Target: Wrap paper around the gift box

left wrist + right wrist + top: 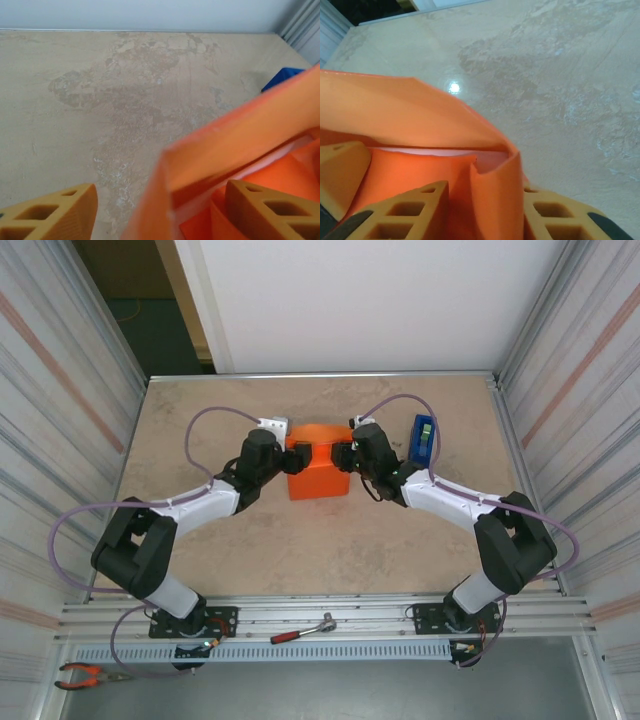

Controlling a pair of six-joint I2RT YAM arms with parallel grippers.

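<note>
Latticed right tool fingers (439, 200), folded orange paper (410, 110)

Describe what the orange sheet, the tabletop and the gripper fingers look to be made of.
The paper: thin matte orange sheet, probably plain paper; it holds sharp creases and stands in folded flaps. The tabletop: beige stone-look surface, likely laminate, semi-glossy with a lamp reflection. The fingers: mustard-yellow, likely moulded or printed plastic, with open ribbed cells.
</note>
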